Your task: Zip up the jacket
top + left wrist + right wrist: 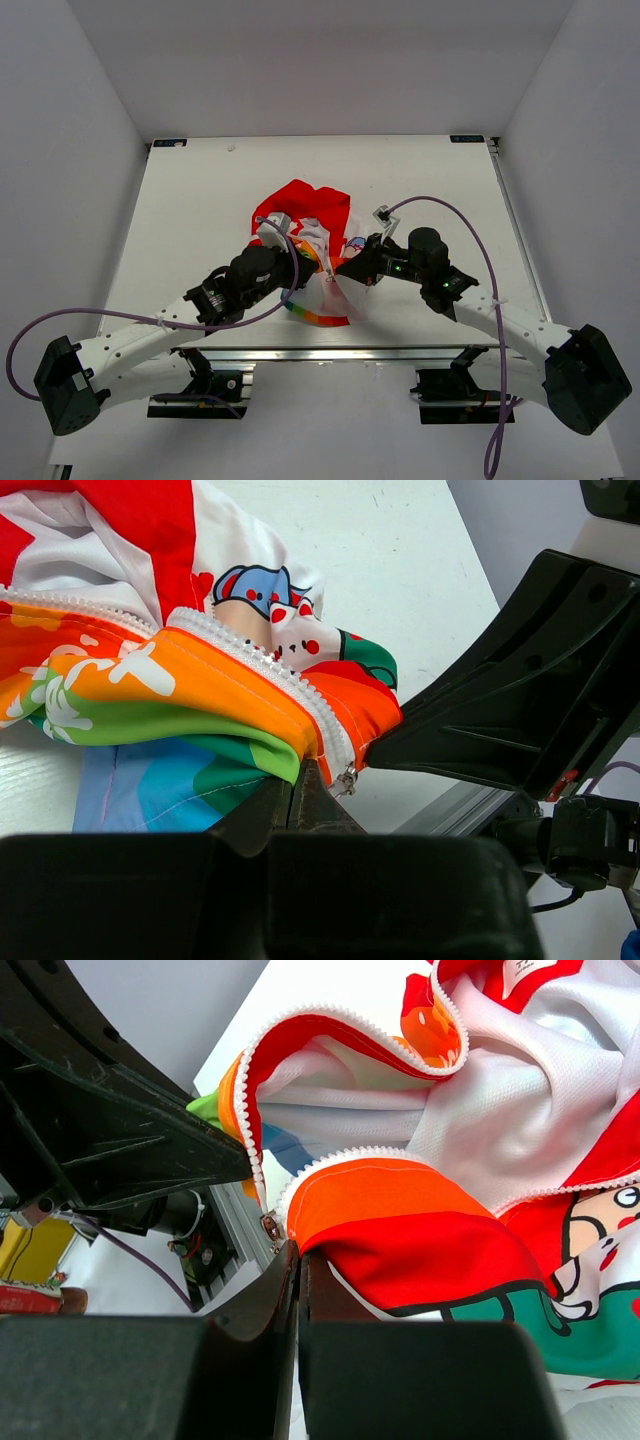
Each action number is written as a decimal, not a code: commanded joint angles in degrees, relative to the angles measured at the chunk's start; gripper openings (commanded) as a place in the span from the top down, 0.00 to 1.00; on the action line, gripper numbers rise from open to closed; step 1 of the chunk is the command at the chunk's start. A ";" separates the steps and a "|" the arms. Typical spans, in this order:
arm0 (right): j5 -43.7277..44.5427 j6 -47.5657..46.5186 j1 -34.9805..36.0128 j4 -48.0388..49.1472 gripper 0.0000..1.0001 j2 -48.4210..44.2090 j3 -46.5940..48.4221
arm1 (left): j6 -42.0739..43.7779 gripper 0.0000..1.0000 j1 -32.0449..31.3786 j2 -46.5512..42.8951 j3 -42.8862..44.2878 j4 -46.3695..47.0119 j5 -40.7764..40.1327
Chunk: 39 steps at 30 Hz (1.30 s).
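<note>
The jacket lies bunched in the middle of the table, red hood at the far side and rainbow hem toward the arms. In the left wrist view my left gripper is shut on the jacket's lower edge, right beside the white zipper teeth and a small metal slider. In the right wrist view my right gripper is shut on the orange-red hem of the other front half, with a metal zipper end just left of the jaws. From above, the left gripper and right gripper nearly meet.
The white table is walled on three sides. An aluminium rail runs along its near edge, just under the grippers. Purple cables loop from both arms. Each wrist view shows the other gripper's black body close by.
</note>
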 commanded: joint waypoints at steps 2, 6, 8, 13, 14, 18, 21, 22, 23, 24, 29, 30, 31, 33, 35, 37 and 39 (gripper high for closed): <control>0.62 0.39 -0.20 3.20 1.00 0.08 2.79 | 0.21 1.00 0.26 -1.12 -0.84 2.08 1.25; -0.17 0.65 -0.20 2.94 1.00 -0.01 2.97 | 0.20 1.00 0.17 -0.95 -0.93 1.55 0.55; -0.35 0.83 -0.29 2.58 1.00 -0.54 2.88 | 0.12 1.00 0.26 -1.12 -0.93 1.38 0.19; -0.43 1.00 -0.20 1.97 1.00 -0.89 2.96 | 0.12 1.00 0.26 -1.30 -0.84 1.11 -0.16; -0.44 1.18 -0.29 1.97 1.00 -0.80 2.97 | 0.20 1.00 0.26 -1.30 -0.84 1.29 0.19; -0.44 1.88 -0.29 2.58 1.00 -0.10 3.05 | 0.47 1.00 0.26 -1.74 -1.28 2.69 1.25; -0.44 3.29 -0.29 4.33 1.00 0.25 2.70 | 0.21 1.00 0.26 -2.00 -2.07 3.40 2.13; -0.35 3.81 -0.29 4.86 1.00 0.34 2.53 | 0.20 1.00 0.26 -2.00 -2.07 3.40 2.21; 0.61 4.17 -0.20 5.13 1.00 0.17 2.35 | 0.20 1.00 0.26 -2.18 -2.33 3.40 2.82; 1.14 5.21 -0.29 5.65 1.00 0.16 2.18 | -0.23 1.00 0.26 -2.26 -2.60 3.40 3.00; 4.65 7.86 -0.20 6.80 1.00 -0.45 1.47 | -1.11 1.00 0.26 -3.67 -4.62 6.47 3.62; 5.10 7.77 -0.20 6.63 1.00 -0.45 1.56 | -1.37 1.00 0.26 -4.02 -4.88 6.65 3.62; 5.45 7.69 -0.12 5.76 1.00 -0.28 1.65 | -1.38 1.00 0.26 -4.20 -5.06 6.91 3.97; 5.19 7.33 -0.12 5.48 1.00 0.08 1.91 | -1.29 1.00 0.17 -4.37 -5.68 7.87 4.76; 3.44 6.90 -0.20 6.18 1.00 0.60 1.82 | -0.68 1.00 0.26 -4.46 -6.11 8.84 5.73; 2.03 6.46 -0.12 6.45 1.00 1.22 2.26 | 0.29 1.00 0.26 -4.38 -6.47 9.46 7.13; -0.34 5.05 -0.12 6.54 1.00 1.74 2.87 | 1.51 1.00 0.26 -4.29 -6.73 9.64 9.23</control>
